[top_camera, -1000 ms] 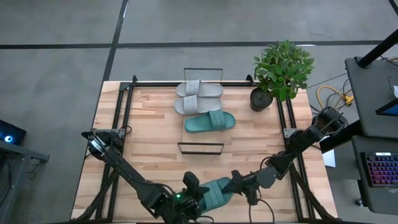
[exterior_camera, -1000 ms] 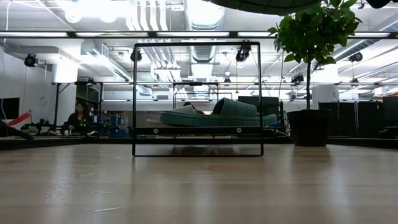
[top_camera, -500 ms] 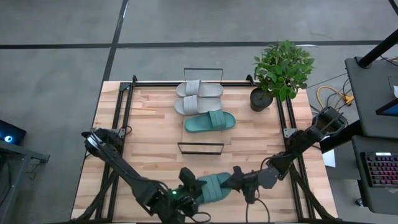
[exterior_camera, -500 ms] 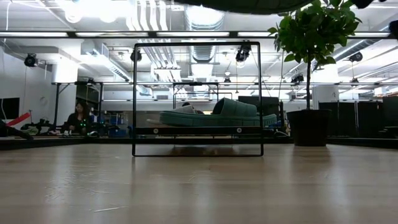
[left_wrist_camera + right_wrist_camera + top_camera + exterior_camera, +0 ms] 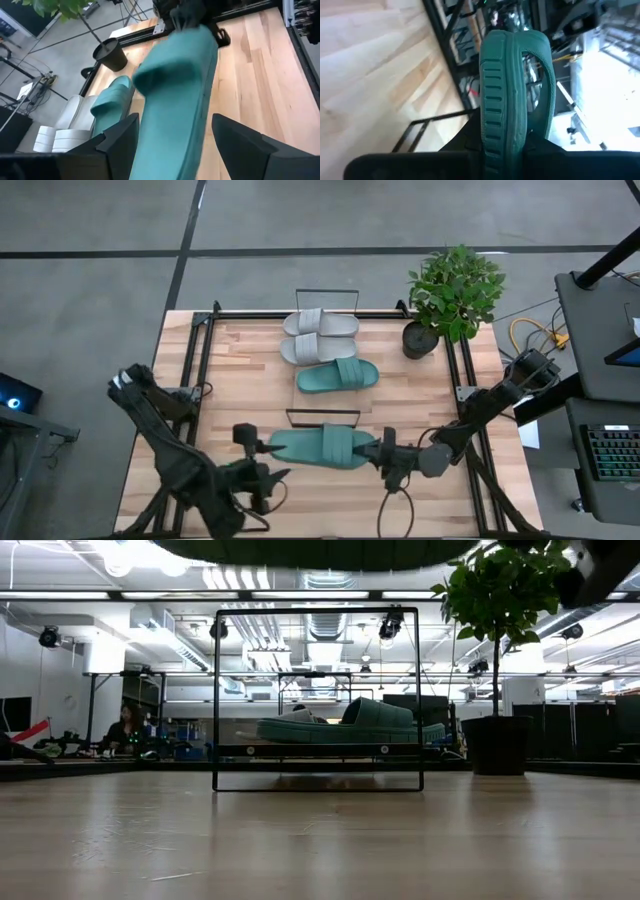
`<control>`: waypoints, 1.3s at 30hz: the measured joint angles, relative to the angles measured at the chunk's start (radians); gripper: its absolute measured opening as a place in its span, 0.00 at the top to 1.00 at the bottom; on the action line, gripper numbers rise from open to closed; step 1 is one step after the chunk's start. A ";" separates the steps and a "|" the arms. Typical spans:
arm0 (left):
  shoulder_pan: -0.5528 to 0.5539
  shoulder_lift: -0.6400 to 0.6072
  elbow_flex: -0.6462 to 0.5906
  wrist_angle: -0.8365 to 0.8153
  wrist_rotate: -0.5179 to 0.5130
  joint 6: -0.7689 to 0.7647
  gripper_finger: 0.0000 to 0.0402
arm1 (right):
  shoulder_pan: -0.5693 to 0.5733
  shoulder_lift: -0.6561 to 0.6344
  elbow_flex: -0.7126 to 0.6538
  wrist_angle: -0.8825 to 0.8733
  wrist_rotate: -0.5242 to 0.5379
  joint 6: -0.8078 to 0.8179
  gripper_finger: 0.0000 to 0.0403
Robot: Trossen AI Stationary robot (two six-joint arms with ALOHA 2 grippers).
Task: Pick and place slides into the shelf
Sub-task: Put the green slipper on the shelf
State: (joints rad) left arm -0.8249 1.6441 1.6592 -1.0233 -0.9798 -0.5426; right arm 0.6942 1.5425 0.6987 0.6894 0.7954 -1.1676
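Note:
A teal slide hangs level over the table, just in front of the shelf's near wire end, with my right gripper shut on its right end. My left gripper is open; its fingers are drawn back above and just left of the slide's left end, clear of it. The shelf carries two pale grey slides and a second teal slide. In the low view the shelf's black wire frame stands upright with that teal slide behind it. My right gripper pinches the teal slide's sole at its right end between its two fingers. The fingers come nearly level from the table's right and lie along the slide. The slide is lifted clear of the table, strap up, reaching left toward my left gripper.
A potted plant stands at the table's far right corner, right of the shelf. Black rails run along the table's left and right sides. Bare wood lies left of the shelf.
My left gripper has opened, let go of the teal slide and drawn back up and toward the table's left. My right gripper has turned at the wrist. The slide has swung from a slant near the front edge to level, closer to the shelf.

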 joint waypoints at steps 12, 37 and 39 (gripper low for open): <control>-0.022 -0.081 -0.159 0.055 0.001 -0.014 0.41 | -0.069 -0.366 -0.002 -0.218 -0.186 0.050 0.93; -0.033 -0.081 -0.207 0.045 0.005 -0.104 0.41 | -0.490 -0.721 -0.137 -0.642 -0.588 0.250 0.93; -0.034 -0.081 -0.207 0.045 0.006 -0.108 0.41 | -0.532 -0.721 -0.150 -0.645 -0.612 0.251 0.93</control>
State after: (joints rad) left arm -0.8589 1.5635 1.4525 -0.9779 -0.9741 -0.6502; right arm 0.1617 0.8215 0.5485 0.0448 0.1832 -0.9165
